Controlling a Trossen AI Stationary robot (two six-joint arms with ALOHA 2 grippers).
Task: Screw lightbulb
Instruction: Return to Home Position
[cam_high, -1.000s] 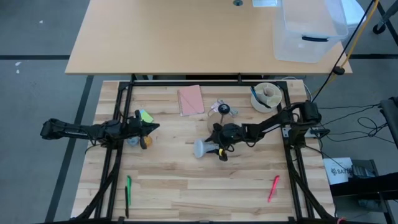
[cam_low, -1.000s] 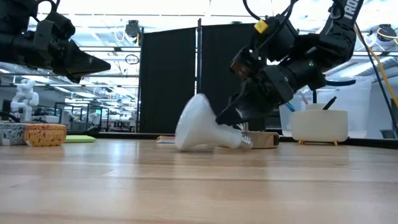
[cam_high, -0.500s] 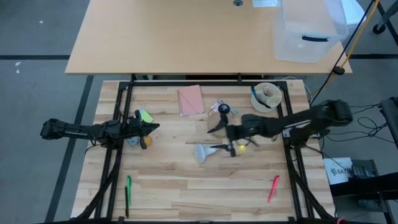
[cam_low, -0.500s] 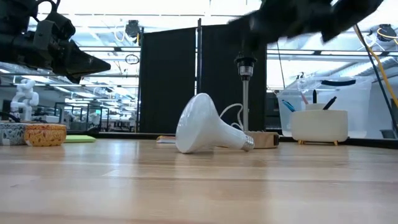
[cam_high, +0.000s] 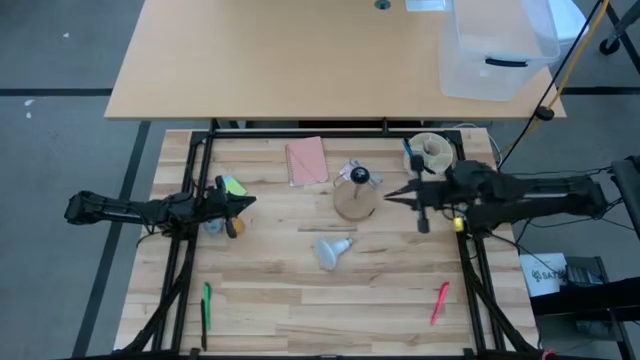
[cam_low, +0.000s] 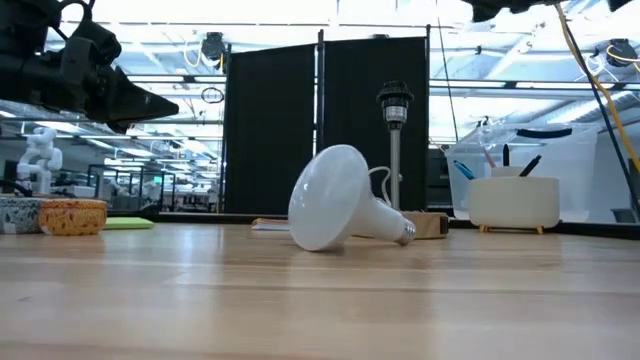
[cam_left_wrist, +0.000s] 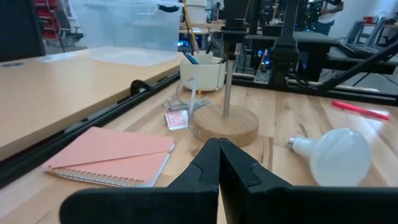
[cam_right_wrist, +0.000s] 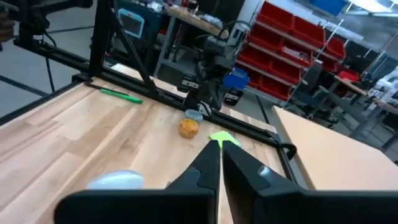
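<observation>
Lightbulb (cam_high: 333, 250) lies loose on its side mid-table, at 7 o'clock of the wooden lamp base (cam_high: 354, 205), screw end pointing 2 o'clock. Right gripper (cam_high: 392, 194), pinched together and empty, has the bulb between 7 and 8 o'clock. It looks nearer than the left gripper (cam_high: 247, 204), likewise closed and empty.

On my left wrist cam, the left gripper (cam_left_wrist: 219, 144) has its fingers pressed together and holds nothing. The lightbulb (cam_left_wrist: 339, 157) lies on its side on the wooden table (cam_left_wrist: 292, 115), screw base toward the round wooden lamp base (cam_left_wrist: 225, 126), near it but not touching. A black socket (cam_left_wrist: 234, 30) tops the thin post. A pink notebook (cam_left_wrist: 112, 155) is close by, with a white cup (cam_left_wrist: 202, 71) holding pens behind the lamp and a red pen (cam_left_wrist: 360, 111) beyond the bulb.
</observation>
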